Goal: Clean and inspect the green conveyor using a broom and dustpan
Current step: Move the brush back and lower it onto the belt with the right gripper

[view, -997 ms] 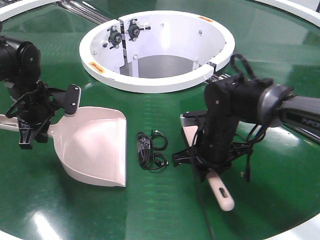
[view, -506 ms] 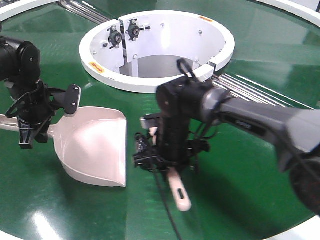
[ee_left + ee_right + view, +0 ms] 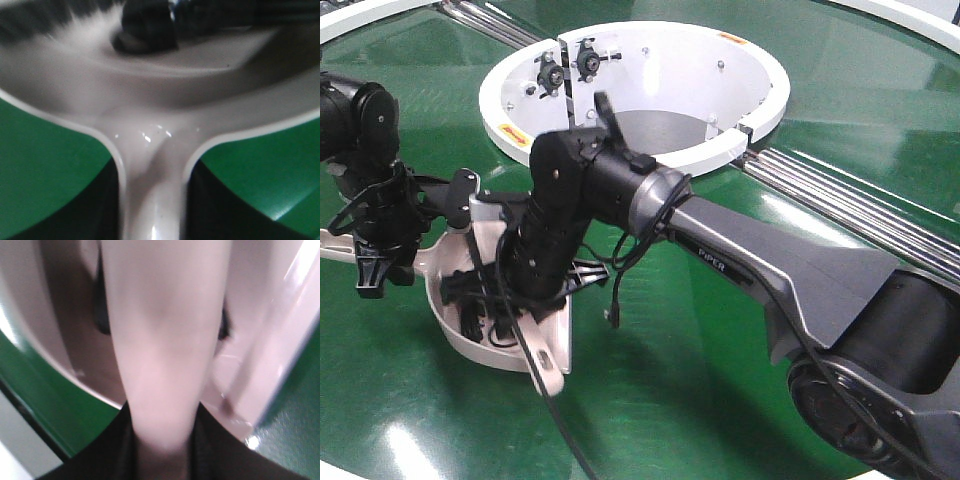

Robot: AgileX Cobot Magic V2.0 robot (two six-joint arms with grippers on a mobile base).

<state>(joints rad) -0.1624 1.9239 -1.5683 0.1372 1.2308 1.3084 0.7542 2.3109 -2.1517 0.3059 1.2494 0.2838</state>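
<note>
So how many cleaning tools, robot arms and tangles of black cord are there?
Cleaning tools: 2 (dustpan, broom)
Robot arms: 2 (left arm, right arm)
Black cord tangle: 1, in the dustpan
Total: 5

White inner ring wall (image 3: 765, 80), orange sticker (image 3: 512, 131) on its rim; nearer, a tangled black cord (image 3: 463, 295).
</note>
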